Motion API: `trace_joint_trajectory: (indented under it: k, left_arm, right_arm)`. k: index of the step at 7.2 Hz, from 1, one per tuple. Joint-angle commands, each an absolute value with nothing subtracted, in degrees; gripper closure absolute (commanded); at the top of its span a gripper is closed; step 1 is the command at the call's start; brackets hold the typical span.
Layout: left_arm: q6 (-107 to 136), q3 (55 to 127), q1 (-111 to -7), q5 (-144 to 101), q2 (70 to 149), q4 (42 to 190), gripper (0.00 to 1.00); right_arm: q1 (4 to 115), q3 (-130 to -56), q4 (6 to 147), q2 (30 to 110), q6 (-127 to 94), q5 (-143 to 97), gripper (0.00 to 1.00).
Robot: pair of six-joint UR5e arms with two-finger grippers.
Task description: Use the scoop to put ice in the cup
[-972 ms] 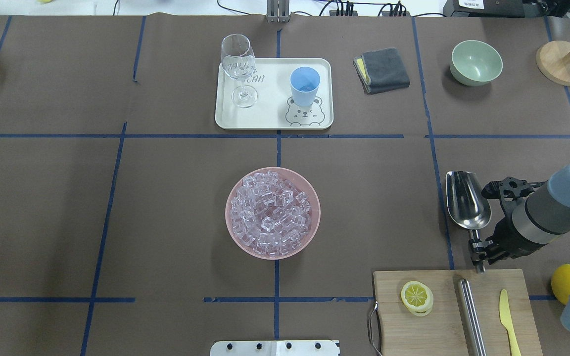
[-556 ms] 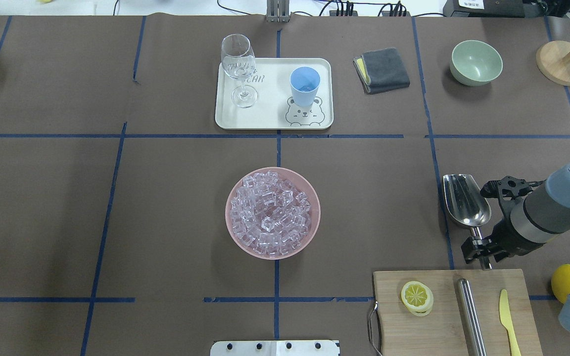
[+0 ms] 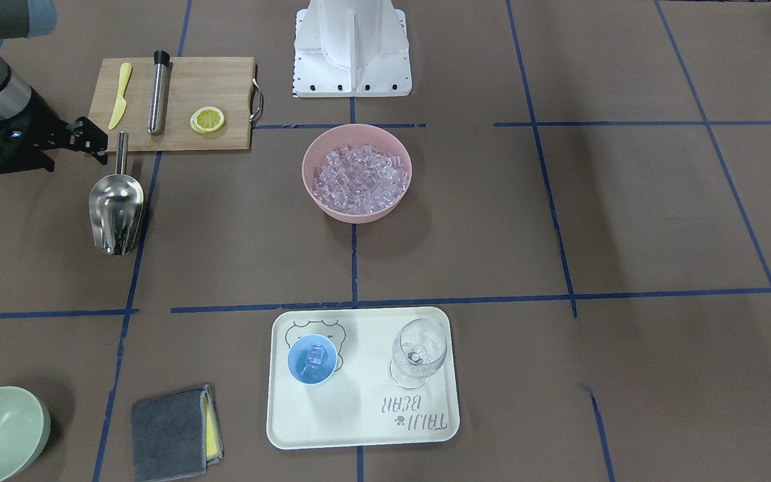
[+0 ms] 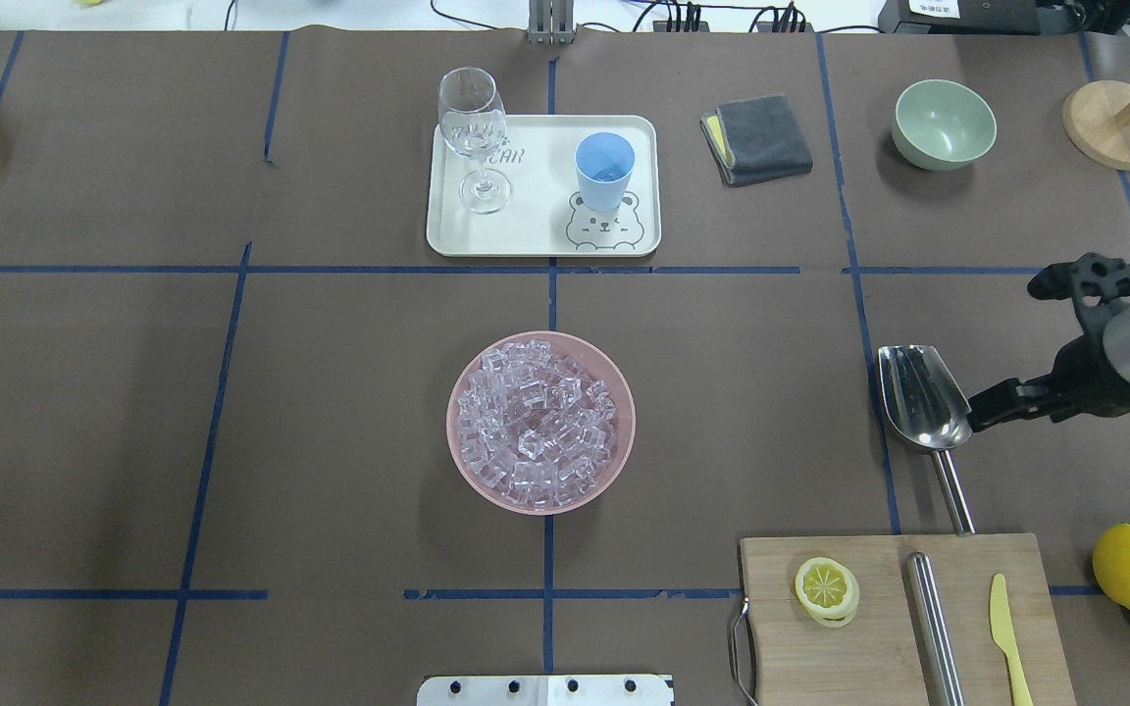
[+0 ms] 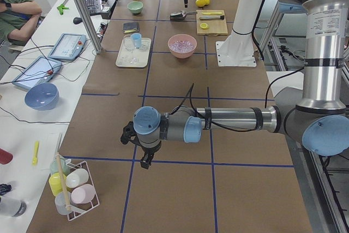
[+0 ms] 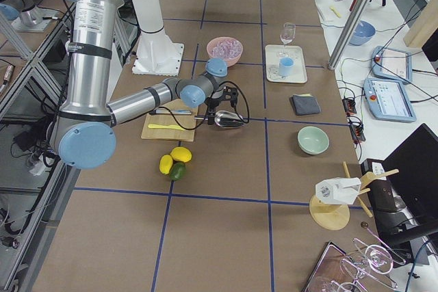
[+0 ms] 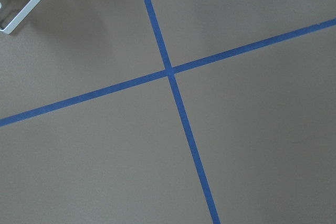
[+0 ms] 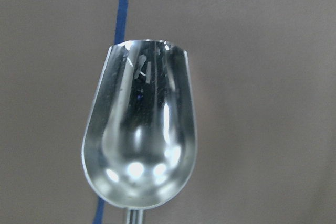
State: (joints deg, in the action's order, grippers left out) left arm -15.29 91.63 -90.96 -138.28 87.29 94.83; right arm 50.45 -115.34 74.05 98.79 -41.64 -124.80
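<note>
Overhead exterior view, read from the robot's side outward. Nearest, a wooden cutting board (image 4: 879, 647) carries a lemon slice (image 4: 826, 588), a steel cylinder (image 4: 935, 628) and a yellow knife (image 4: 1004, 628). Just beyond it the scoop (image 4: 921, 397) lies on the table (image 4: 722, 392), trough up and empty, mouth pointing away from the robot, its rod handle ending at the board's far edge. The right gripper (image 4: 985, 410) hangs beside the rear of the trough, fingers parted, holding nothing and clear of the scoop. Mid-table, a pink bowl (image 4: 453, 422) is heaped with ice (image 4: 540, 422). Farther off, a cream tray (image 4: 536, 211) bears the cup (image 4: 604, 172), upright, with a few cubes inside (front-facing view), and a wine glass (image 4: 475, 127) beside it. The left gripper (image 5: 143, 159) appears only in the exterior left view, low over the table; whether its claw is open or closed cannot be told.
</note>
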Motion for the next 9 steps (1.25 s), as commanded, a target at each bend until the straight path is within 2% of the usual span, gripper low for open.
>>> trace_joint_trajectory:
  k: [1,3,5,9]
  left_arm:
    - [-15.3,91.3,-91.0,-138.3,87.3,94.8,0.00]
    - [-14.9,91.0,-90.9,-137.8,87.4,94.6,0.00]
    - [-14.9,91.1,-90.9,-138.2,87.2,94.7,0.00]
    - [-15.0,91.5,-91.2,-137.5,87.5,94.5,0.00]
  right_arm:
    - [62.8,-113.8,79.7,100.4,-22.4,-125.5,0.00]
    - [76.1,-110.5,84.3,102.5,-2.2,-127.9,0.00]
    - [87.1,-108.9,91.5,102.7,4.0,-131.9,0.00]
    - [87.2,-106.7,92.2,103.1,3.8,-131.0,0.00]
